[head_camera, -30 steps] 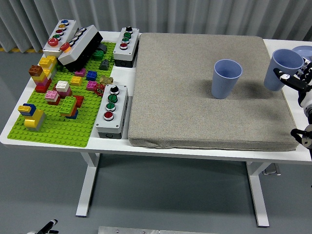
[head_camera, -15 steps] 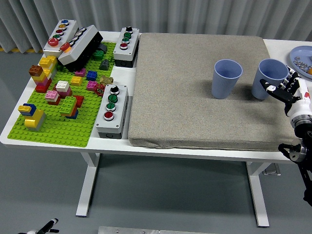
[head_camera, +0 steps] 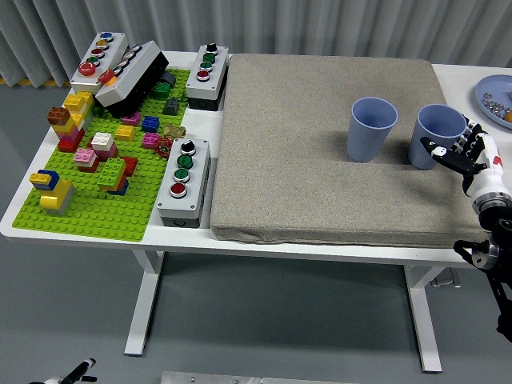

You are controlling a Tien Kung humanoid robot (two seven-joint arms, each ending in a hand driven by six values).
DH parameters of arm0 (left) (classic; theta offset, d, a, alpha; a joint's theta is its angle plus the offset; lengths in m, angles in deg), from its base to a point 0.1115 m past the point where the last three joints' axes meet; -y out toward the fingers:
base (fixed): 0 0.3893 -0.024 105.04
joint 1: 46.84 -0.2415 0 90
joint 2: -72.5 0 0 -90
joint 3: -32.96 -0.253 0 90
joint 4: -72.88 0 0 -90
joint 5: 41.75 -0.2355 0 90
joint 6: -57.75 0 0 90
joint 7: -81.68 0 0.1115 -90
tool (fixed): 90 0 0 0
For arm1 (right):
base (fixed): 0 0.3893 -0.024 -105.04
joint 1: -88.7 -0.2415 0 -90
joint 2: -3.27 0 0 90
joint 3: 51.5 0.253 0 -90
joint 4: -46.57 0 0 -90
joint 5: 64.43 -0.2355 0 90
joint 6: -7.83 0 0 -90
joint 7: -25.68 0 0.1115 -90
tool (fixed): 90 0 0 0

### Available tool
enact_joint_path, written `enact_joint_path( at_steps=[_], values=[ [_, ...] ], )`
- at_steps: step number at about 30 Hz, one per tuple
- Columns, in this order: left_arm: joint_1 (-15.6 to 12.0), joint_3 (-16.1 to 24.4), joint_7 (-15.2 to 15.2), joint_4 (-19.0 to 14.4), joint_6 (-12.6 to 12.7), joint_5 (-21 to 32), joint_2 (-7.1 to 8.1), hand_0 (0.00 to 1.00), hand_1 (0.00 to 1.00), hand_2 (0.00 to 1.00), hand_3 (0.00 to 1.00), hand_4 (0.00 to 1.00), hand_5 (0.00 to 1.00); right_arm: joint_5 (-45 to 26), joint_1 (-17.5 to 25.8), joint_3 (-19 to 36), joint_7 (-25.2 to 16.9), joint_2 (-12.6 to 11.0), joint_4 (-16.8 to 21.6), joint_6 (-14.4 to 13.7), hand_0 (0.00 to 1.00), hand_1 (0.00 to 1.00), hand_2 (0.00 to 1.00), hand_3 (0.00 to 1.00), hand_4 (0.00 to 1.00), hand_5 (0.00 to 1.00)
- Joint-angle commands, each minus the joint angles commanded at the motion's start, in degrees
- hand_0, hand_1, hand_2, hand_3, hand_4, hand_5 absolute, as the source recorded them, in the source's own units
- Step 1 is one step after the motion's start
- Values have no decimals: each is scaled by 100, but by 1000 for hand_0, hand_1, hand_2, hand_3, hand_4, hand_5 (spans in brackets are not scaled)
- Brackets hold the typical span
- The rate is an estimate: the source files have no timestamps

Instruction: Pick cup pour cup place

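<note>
Two light blue cups stand upright on the grey mat (head_camera: 320, 160). The left cup (head_camera: 372, 128) stands free near the mat's middle right. The right cup (head_camera: 436, 132) stands close beside it near the mat's right edge. My right hand (head_camera: 454, 150) comes in from the right edge, with its fingers (head_camera: 438, 149) curled against the right cup's lower right side. I cannot see what is inside either cup. My left hand is just in view at the bottom left.
A green baseplate (head_camera: 88, 216) with several coloured bricks fills the table's left side. Three grey button boxes (head_camera: 184, 180) (head_camera: 208, 74) (head_camera: 100, 60) and a tilted black box (head_camera: 132, 76) stand around it. A blue plate (head_camera: 496, 98) with small pieces is at the far right.
My right hand carried the right cup from the mat's right edge leftward and down onto the mat beside the other cup. The left cup has not moved.
</note>
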Motion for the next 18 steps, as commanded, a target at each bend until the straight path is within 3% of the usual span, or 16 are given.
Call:
enact_joint_path(
  at_steps=[2, 3, 9, 10, 15, 16, 18],
  values=[
    [-2, 5, -1, 0, -1, -5, -1, 846, 829, 865, 778, 638, 988, 22, 1, 3, 35, -2, 11, 69, 866, 724, 603, 684, 709, 108],
    [-2, 6, -2, 0, -1, -6, -1, 846, 830, 865, 778, 638, 987, 22, 1, 3, 40, -2, 11, 85, 883, 794, 728, 817, 763, 185],
    [-2, 7, -1, 0, 1, -2, -1, 846, 830, 864, 778, 638, 986, 55, 4, 15, 121, -3, -14, 177, 883, 794, 728, 817, 763, 185],
    [-1, 7, -2, 0, 0, -3, 0, 846, 830, 864, 778, 638, 986, 57, 4, 16, 122, -4, -13, 178, 898, 823, 819, 874, 840, 284],
    [-5, 2, -2, 0, -1, -3, -1, 846, 830, 864, 778, 638, 986, 77, 7, 17, 144, -6, -8, 220, 898, 823, 819, 874, 840, 284],
    [-7, 1, -2, 0, -1, -3, -2, 846, 830, 863, 778, 638, 986, 87, 8, 17, 150, -6, -7, 238, 931, 856, 918, 926, 854, 314],
    [-13, 4, -2, 0, 0, -5, -3, 846, 830, 863, 778, 638, 986, 104, 12, 19, 167, -8, -8, 308, 931, 856, 918, 926, 854, 314]
  ],
)
